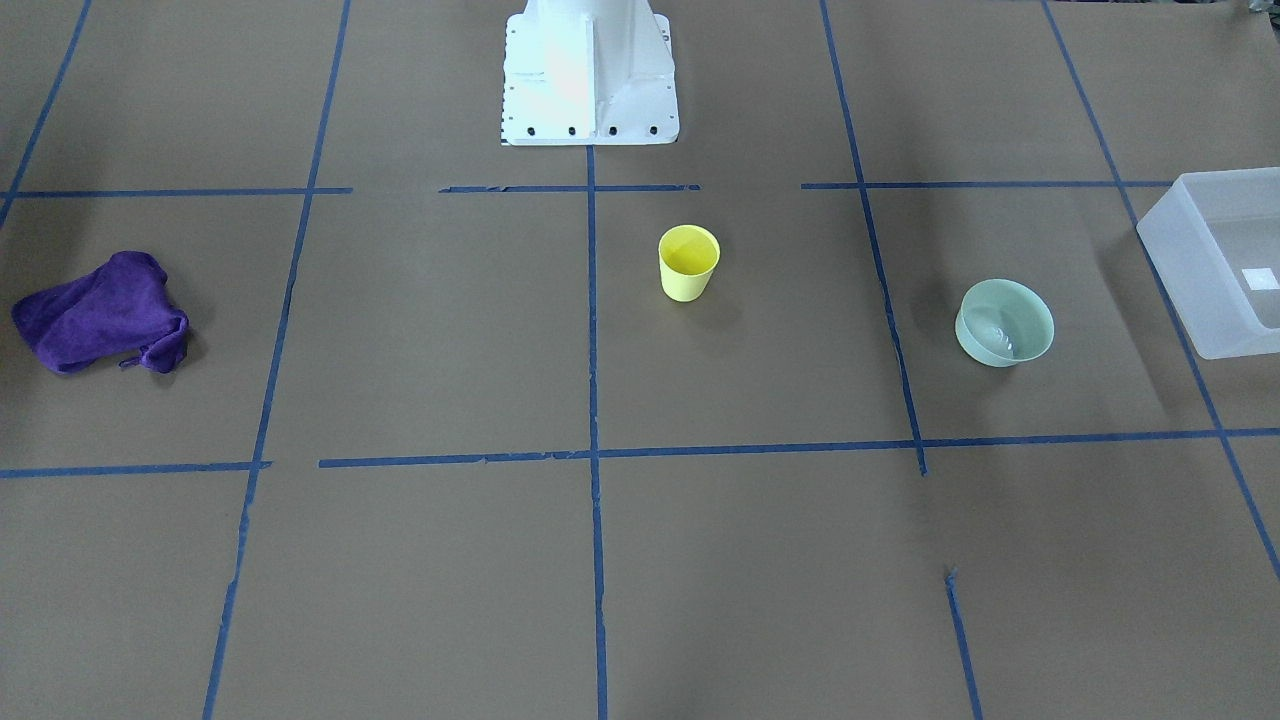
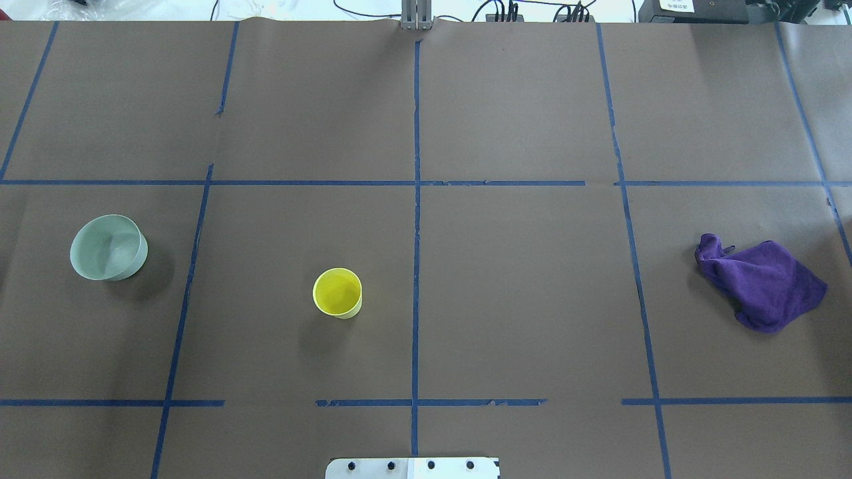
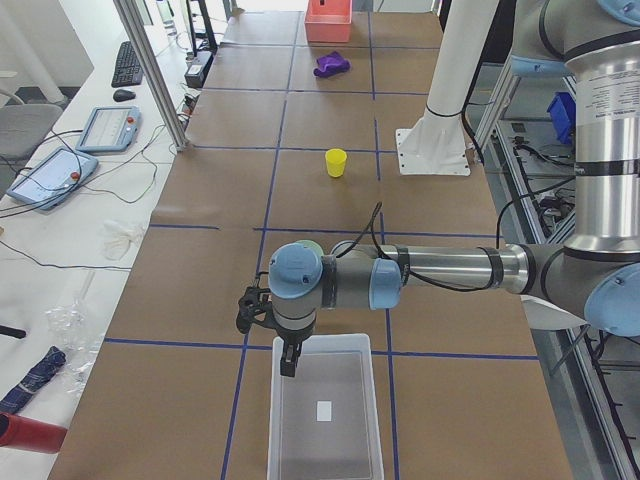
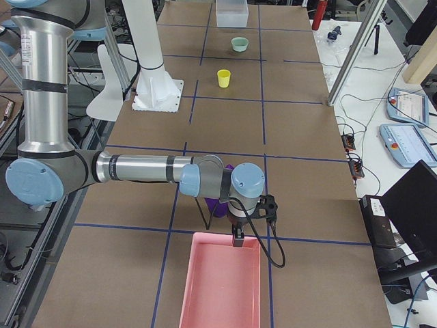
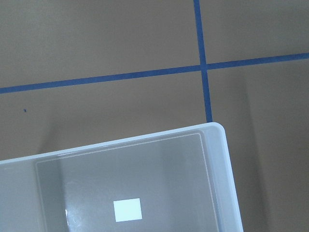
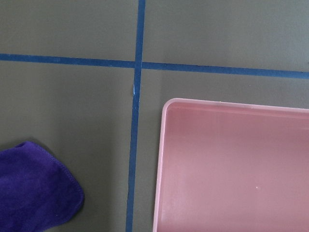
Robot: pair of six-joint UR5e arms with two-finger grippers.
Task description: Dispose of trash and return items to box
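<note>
Left gripper (image 3: 288, 368) over box (image 3: 345, 440) — aperture unclear

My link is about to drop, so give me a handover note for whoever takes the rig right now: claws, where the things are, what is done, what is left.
Left claw: hangs over the end of the box; open or shut cannot be told.
Right claw: over the edge of the pink bin; cannot be told either.
Yellow cup and green bowl stand upright on the table, outside the box; the bowl is nearer it.
Purple cloth lies beside the pink bin, not in it.
Done: nothing. Left: cup and bowl into the box, trash disposal.
</note>
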